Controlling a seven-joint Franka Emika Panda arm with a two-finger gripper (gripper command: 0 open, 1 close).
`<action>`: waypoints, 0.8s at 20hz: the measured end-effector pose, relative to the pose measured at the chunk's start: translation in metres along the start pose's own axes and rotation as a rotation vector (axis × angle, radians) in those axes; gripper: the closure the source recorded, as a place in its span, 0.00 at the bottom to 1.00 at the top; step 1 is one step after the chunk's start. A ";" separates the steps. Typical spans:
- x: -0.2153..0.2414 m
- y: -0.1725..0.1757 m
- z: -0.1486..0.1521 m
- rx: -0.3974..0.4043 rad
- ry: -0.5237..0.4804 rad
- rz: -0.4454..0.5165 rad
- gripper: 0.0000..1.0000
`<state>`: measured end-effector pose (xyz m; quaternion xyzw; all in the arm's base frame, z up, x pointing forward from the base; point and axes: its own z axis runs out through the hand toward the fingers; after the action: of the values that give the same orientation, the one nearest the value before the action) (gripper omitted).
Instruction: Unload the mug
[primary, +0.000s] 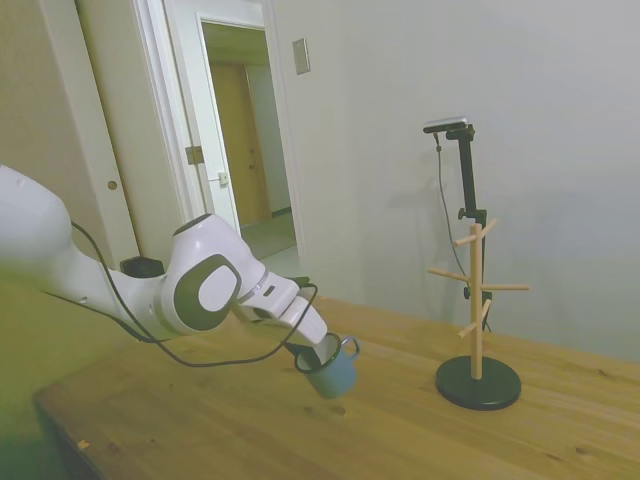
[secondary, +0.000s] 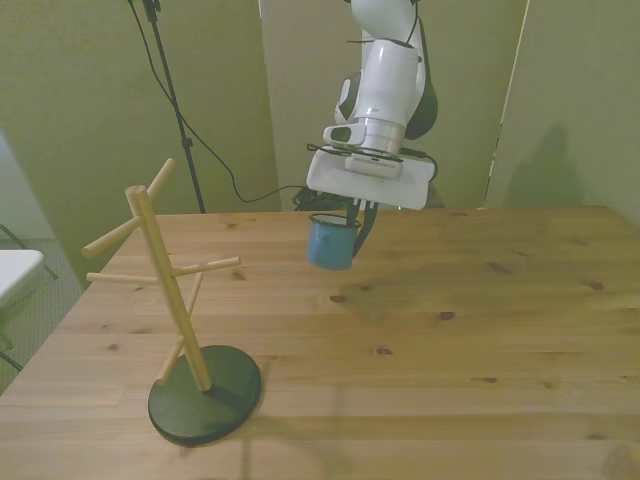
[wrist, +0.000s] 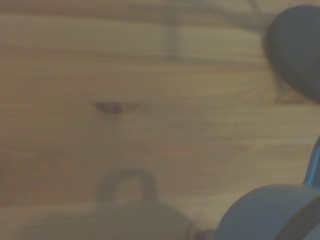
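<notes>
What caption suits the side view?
Gripper holds the teal mug just above the table, clear of the bare mug tree.

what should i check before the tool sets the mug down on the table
1. Grip: the tool is shut on the rim of the small teal-blue enamel mug: ok.
2. Mug off the rack: it is well apart from the wooden peg mug tree with the dark round base; no mug hangs there: ok.
3. Height: the mug hangs tilted just above the wooden table, its shadow below it: ok.
4. Landing spot: bare wood under the mug in the side view: ok.
5. Mug upright for release: tilted: not ok.
6. Handle position against the fingers: clear of them: ok.
</notes>
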<state>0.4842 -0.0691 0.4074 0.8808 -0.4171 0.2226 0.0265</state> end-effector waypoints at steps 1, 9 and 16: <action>-0.003 -0.001 0.001 -0.005 -0.023 -0.007 1.00; 0.005 0.000 0.034 -0.057 -0.121 -0.033 1.00; 0.024 -0.009 0.070 -0.092 -0.130 -0.021 1.00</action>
<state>0.5300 -0.0972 0.3558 0.8955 -0.4186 0.1452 0.0419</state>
